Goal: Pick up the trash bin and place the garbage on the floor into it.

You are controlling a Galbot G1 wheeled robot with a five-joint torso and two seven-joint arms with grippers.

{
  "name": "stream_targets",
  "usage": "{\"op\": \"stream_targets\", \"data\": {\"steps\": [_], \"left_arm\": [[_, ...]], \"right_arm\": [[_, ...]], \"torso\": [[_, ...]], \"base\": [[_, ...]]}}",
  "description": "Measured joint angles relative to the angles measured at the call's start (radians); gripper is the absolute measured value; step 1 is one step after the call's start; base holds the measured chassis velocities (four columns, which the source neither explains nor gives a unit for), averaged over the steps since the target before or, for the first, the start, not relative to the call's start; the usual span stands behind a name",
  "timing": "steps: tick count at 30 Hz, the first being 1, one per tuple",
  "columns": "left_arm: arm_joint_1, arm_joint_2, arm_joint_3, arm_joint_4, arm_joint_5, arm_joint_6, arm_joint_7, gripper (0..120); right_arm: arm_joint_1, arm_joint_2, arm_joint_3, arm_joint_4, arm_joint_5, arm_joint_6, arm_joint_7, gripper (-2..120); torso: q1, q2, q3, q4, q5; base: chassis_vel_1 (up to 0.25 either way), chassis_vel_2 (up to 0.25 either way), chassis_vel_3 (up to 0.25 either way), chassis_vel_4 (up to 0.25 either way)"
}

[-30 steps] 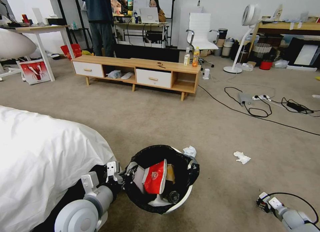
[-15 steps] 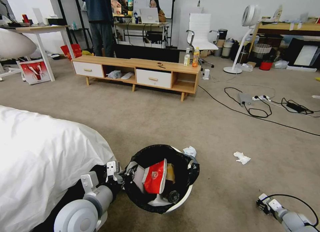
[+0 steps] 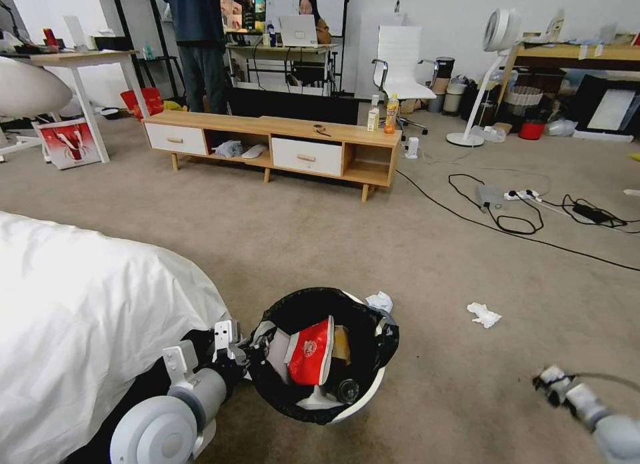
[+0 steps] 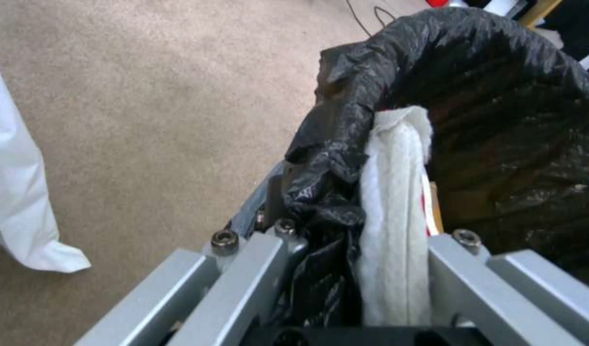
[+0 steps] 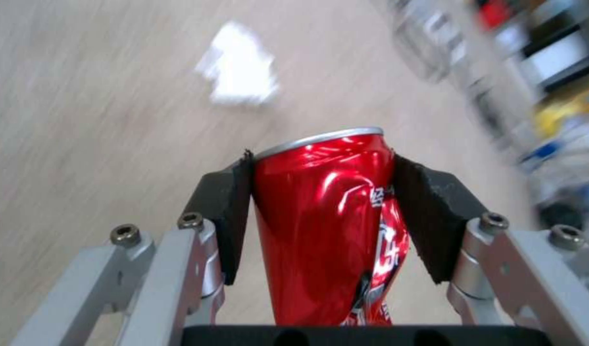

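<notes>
- Left gripper (image 3: 235, 353), lower left: fingers pinch the trash bin (image 3: 325, 357) rim and bag; light, flexible, best held there.
- Right gripper (image 5: 330, 202), lower right in head view: fingers clamp crushed can (image 5: 330, 226) across its sides; thin, slippery.

The trash bin (image 3: 327, 357), white and lined with a black bag, is held tilted above the floor (image 3: 333, 251); a red-white wrapper (image 3: 310, 351) is seen inside. A crushed red can (image 5: 326, 226) is clamped upright between dark pads. One crumpled tissue (image 3: 484, 315) is left on the carpet, another (image 3: 380, 301) just behind the rim.
</notes>
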Motion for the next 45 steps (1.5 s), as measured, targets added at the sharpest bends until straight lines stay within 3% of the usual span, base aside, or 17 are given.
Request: {"op": "stream_targets", "data": {"steps": [6,10,15,16,17,18,20,22,25,30,36,45], "left_arm": [[-0.001,0.012,-0.001,0.001,-0.003,0.001,-0.001,7],[-0.009,0.018,-0.002,0.009,-0.004,0.001,-0.001,7],[-0.026,0.018,0.005,0.022,-0.007,0.003,-0.005,7],[-0.033,0.018,0.008,0.025,-0.013,0.005,-0.011,7],[-0.033,0.018,0.008,0.025,-0.013,0.005,-0.011,7],[-0.037,0.018,0.008,0.027,-0.017,0.005,-0.015,7],[-0.039,0.019,0.009,0.028,-0.021,0.006,-0.018,7],[-0.041,0.028,0.009,0.028,-0.036,0.011,-0.027,7],[-0.042,0.032,0.008,0.028,-0.039,0.014,-0.031,7],[-0.044,0.038,0.019,0.023,-0.054,0.027,-0.056,7],[-0.057,0.036,0.036,0.035,-0.055,0.028,-0.058,7],[-0.079,0.028,0.064,0.068,-0.064,0.028,-0.058,7]], "right_arm": [[-0.034,-0.031,0.074,0.185,0.057,0.066,-0.011,50],[-0.04,-0.048,0.096,0.303,0.183,0.125,-0.02,50],[-0.027,-0.06,0.069,0.43,0.399,0.22,-0.061,50],[-0.02,-0.062,0.031,0.484,0.509,0.274,-0.103,50],[-0.02,-0.062,0.031,0.484,0.509,0.274,-0.103,50],[-0.022,-0.064,0.004,0.547,0.584,0.281,-0.117,50],[-0.028,-0.067,-0.018,0.608,0.639,0.278,-0.118,50],[-0.037,-0.074,-0.094,0.762,0.748,0.249,-0.108,50],[-0.036,-0.076,-0.12,0.804,0.772,0.236,-0.103,50],[-0.031,-0.09,-0.248,1.034,0.888,0.146,-0.068,50],[-0.081,-0.103,-0.364,1.151,0.938,0.096,-0.051,50],[-0.145,-0.101,-0.461,1.166,0.992,0.088,-0.087,50]], "torso": [[0.0,0.0,0.0,0.0001,0.0002],[0.0,0.0,0.0,0.0002,0.0003],[0.0,0.0,0.0,-0.0002,0.0],[0.0,0.0,0.0,0.0004,0.0002],[0.0,0.0,0.0,0.0004,0.0002],[0.0,0.0,0.0,0.0005,0.0005],[0.0,0.0,0.0,0.0006,0.0001],[0.0,0.0,0.0,0.0003,0.0002],[0.0,0.0,0.0,-0.0002,0.0002],[0.0,0.0,0.0,0.0003,-0.0005],[0.0,0.0,0.0,0.0,0.0001],[0.0,0.0,0.0,0.0002,0.0001]], "base": [[0.0,0.0,0.0,0.0],[0.0,0.0,0.0,0.0],[0.0,0.0,0.0,0.0],[0.0,0.0,0.0,0.0],[0.0,0.0,0.0,0.0],[0.0,0.0,0.0,0.0],[0.0,0.0,0.0,0.0],[0.0,0.0,0.0,0.0],[0.0,0.0,0.0,0.0],[0.0,0.0,0.0,0.0],[0.0,0.0,0.0,0.0],[0.0,0.0,0.0,0.0]]}}
